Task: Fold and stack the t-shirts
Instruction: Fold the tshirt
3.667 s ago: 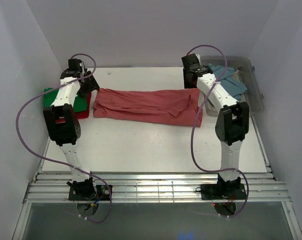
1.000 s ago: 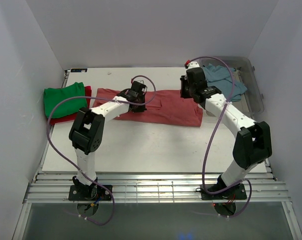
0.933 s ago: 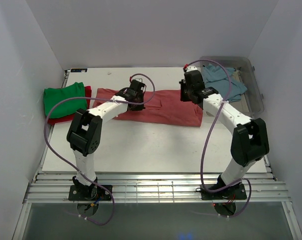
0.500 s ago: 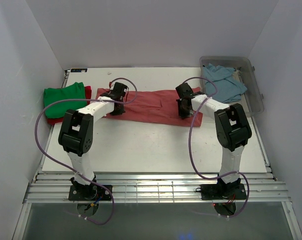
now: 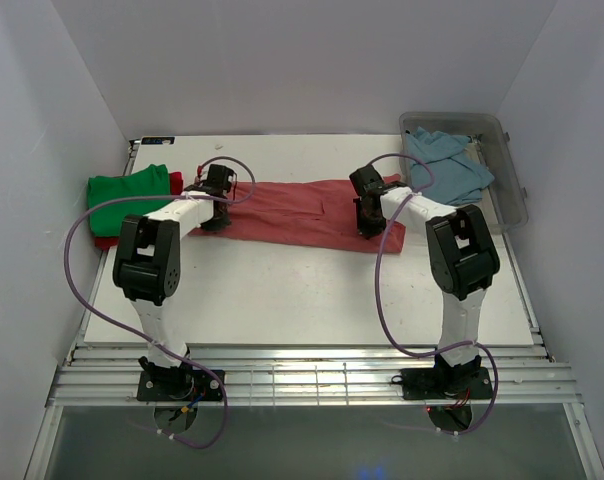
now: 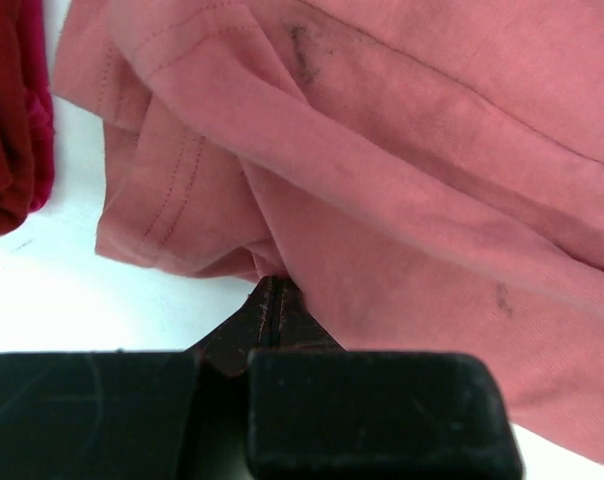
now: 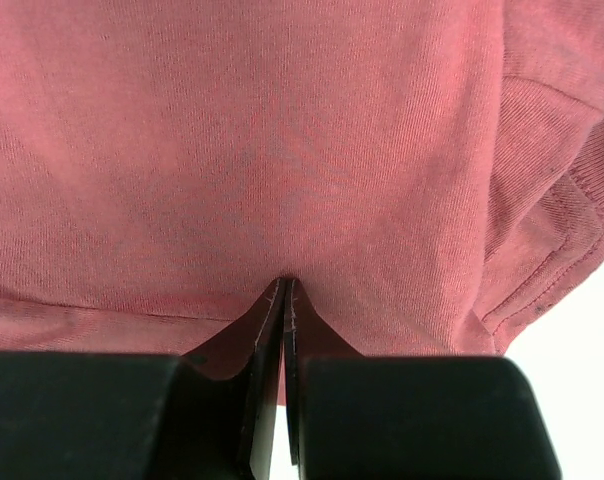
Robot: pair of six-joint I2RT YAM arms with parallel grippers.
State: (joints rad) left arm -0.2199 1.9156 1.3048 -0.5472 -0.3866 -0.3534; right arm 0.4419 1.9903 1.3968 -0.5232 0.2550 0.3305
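Across the middle of the table [image 5: 282,290], the salmon-pink t-shirt [image 5: 282,205] lies stretched in a long band, a green t-shirt [image 5: 127,195] folded just left of it. The left jaws pinch shut on its near-left hem and the right jaws on its near-right hem.

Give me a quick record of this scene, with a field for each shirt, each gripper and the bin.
salmon-pink shirt: folded into a long band across the middle of the table
red shirt: far left, bottom of the stack, only its edges showing
green shirt: folded, lying on the red shirt
clear bin: far right corner
light blue shirt: crumpled inside the clear bin
left gripper: shut on the band's left end
right gripper: shut on the band's near edge, toward its right end
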